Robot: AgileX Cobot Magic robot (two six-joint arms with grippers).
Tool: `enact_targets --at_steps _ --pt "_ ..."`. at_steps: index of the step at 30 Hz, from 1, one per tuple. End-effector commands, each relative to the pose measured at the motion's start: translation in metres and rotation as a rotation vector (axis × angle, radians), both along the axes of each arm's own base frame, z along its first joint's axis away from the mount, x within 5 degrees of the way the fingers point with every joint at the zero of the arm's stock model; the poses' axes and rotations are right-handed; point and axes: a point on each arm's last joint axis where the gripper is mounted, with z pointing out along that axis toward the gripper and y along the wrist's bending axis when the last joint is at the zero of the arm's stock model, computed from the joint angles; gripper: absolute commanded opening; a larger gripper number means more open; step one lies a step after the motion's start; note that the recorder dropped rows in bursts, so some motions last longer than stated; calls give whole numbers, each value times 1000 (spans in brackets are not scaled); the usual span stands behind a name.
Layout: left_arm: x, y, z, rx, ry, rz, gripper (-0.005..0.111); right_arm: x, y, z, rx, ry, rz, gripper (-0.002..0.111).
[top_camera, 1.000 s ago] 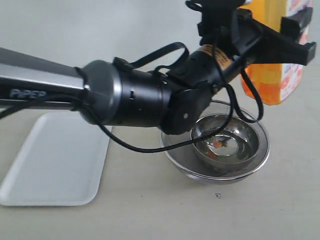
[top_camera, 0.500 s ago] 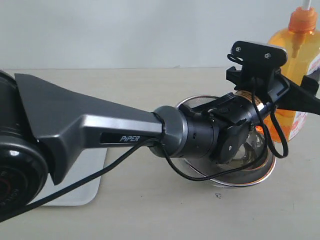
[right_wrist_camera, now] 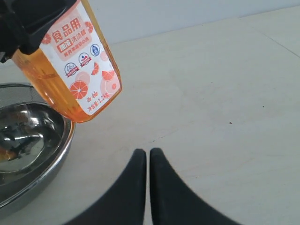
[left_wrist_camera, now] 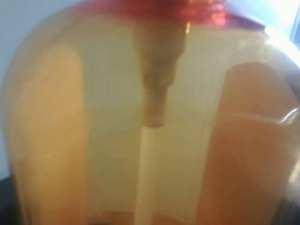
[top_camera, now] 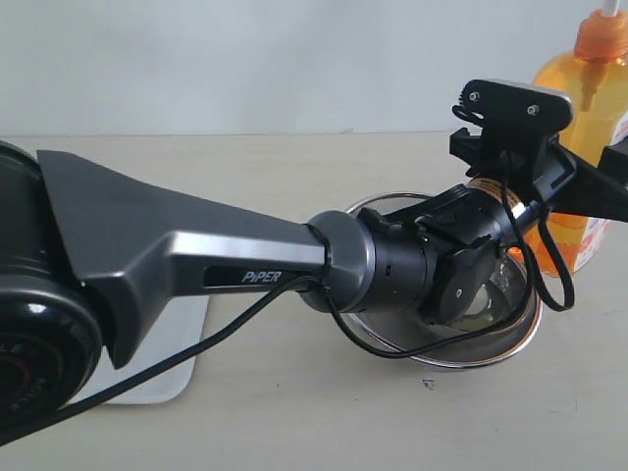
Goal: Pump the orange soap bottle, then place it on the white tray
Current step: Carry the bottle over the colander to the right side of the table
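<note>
The orange soap bottle (top_camera: 581, 137) is at the far right, behind the steel bowl, with its orange pump head and white stem on top. My left gripper (top_camera: 599, 196) is shut on the bottle's body, black fingers on either side. The translucent orange wall and inner tube of the bottle (left_wrist_camera: 154, 117) fill the left wrist view. In the right wrist view the bottle (right_wrist_camera: 75, 65) shows its red-and-white label, its base low beside the bowl; contact with the table is unclear. My right gripper (right_wrist_camera: 148, 152) is shut on nothing, above bare table. A sliver of the white tray (top_camera: 172, 383) shows under the left arm.
A round steel bowl inside a strainer (top_camera: 491, 343) stands in front of the bottle, and its rim (right_wrist_camera: 28, 136) lies close to the bottle's base. The left arm (top_camera: 245, 265) spans most of the exterior view and hides much of the table.
The left arm has come down with the bottle, so the pump head now shows. In the last half second it shifted only slightly to the right.
</note>
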Motion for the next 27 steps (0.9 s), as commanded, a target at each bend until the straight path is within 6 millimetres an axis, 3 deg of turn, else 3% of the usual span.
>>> enact_targets --at_steps 1,13,27 --pt "-4 1 35 -115 -103 3 5 0 0 1 -9 -8 1 0" --pt "-6 -1 54 -143 -78 -23 5 0 0 1 -9 -8 1 0" --pt "-4 -14 37 -110 -46 -45 5 0 0 1 -9 -8 1 0"
